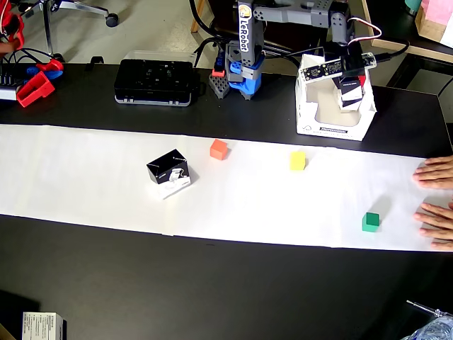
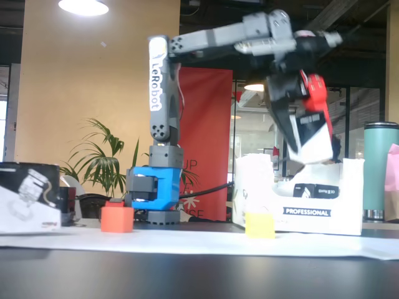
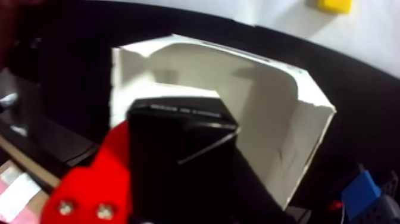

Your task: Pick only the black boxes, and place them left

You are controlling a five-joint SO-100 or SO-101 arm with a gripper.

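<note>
My gripper (image 1: 352,88) is shut on a black box (image 1: 350,93) and holds it tilted above the big white open-topped carton (image 1: 333,129). In the fixed view the held box (image 2: 312,134) hangs between the red jaw and the dark jaw, just over the carton (image 2: 349,187). The wrist view shows the box (image 3: 172,155) filling the gripper (image 3: 172,184), with the carton (image 3: 280,119) below. A second black box (image 1: 168,173) lies on the white paper strip (image 1: 85,177) at the left; it also shows in the fixed view (image 2: 28,196).
An orange cube (image 1: 219,149), a yellow cube (image 1: 298,161) and a green cube (image 1: 371,222) sit on the paper. Two human hands (image 1: 439,172) rest on its right end. A black device (image 1: 156,81) and the arm base (image 1: 244,74) stand behind.
</note>
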